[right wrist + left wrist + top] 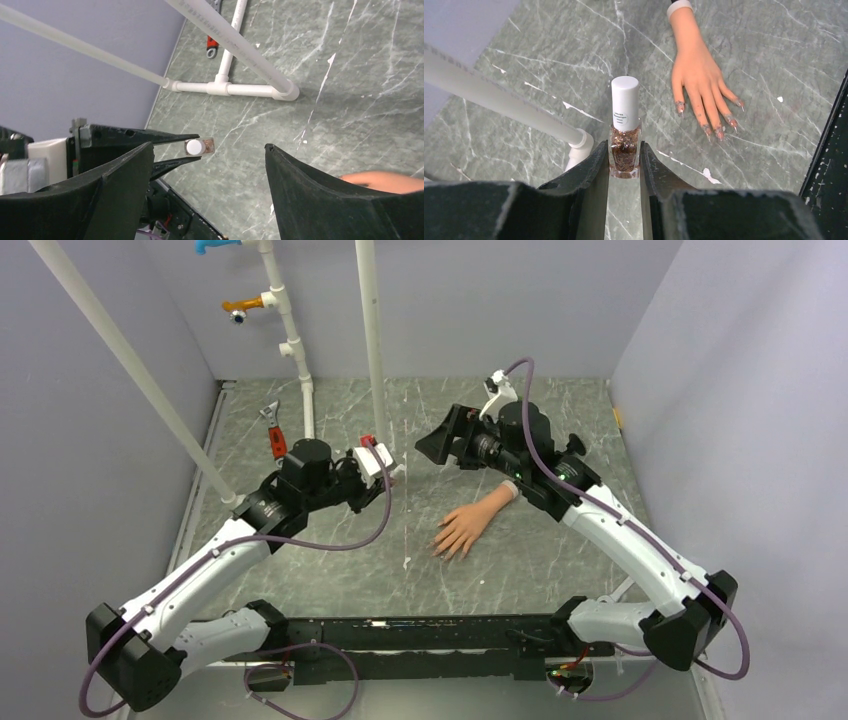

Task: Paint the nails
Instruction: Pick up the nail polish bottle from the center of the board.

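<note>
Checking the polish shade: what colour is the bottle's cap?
White. The cap of the bottle shows best in the left wrist view.

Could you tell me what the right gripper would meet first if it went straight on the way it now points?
Most likely the white cap of the polish bottle, which is clamped in the left gripper. In the wrist view it sits between the open jaws of the right gripper. Depth is unclear, though.
</note>
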